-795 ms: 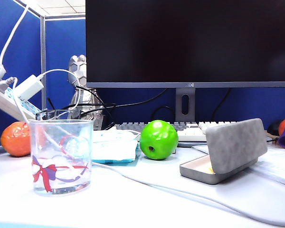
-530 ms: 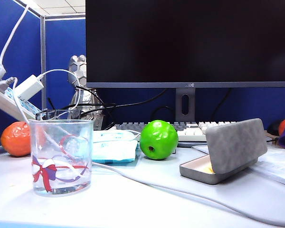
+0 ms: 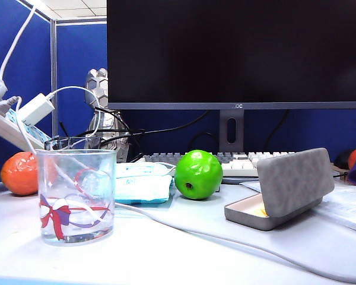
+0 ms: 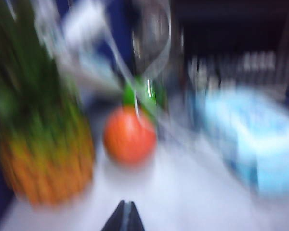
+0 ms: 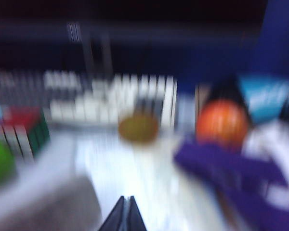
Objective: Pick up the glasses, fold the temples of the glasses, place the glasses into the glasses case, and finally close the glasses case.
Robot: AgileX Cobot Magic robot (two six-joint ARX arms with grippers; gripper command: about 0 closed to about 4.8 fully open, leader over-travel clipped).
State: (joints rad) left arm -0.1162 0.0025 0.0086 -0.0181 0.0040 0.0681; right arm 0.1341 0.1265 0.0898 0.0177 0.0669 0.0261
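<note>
The glasses case (image 3: 285,190) lies open on the right of the table, its grey lid tilted up over the beige-lined base. It shows as a blurred grey mass (image 5: 43,202) in the right wrist view. A thin black frame (image 3: 65,142), apparently the glasses, shows just above and behind the drinking glass (image 3: 77,196); its temples cannot be made out. Both wrist views are blurred. My left gripper (image 4: 125,206) is shut and empty above bare table, short of an orange (image 4: 129,134). My right gripper (image 5: 126,201) is shut and empty beside the case. Neither gripper appears in the exterior view.
A green apple (image 3: 198,174) and a light-blue tissue pack (image 3: 143,183) sit mid-table, in front of a keyboard (image 3: 237,161) and monitor (image 3: 237,53). A white cable (image 3: 225,240) crosses the front. An orange (image 3: 19,173) sits far left, with a pineapple (image 4: 38,144) near it. Purple cloth (image 5: 241,178) lies at the right.
</note>
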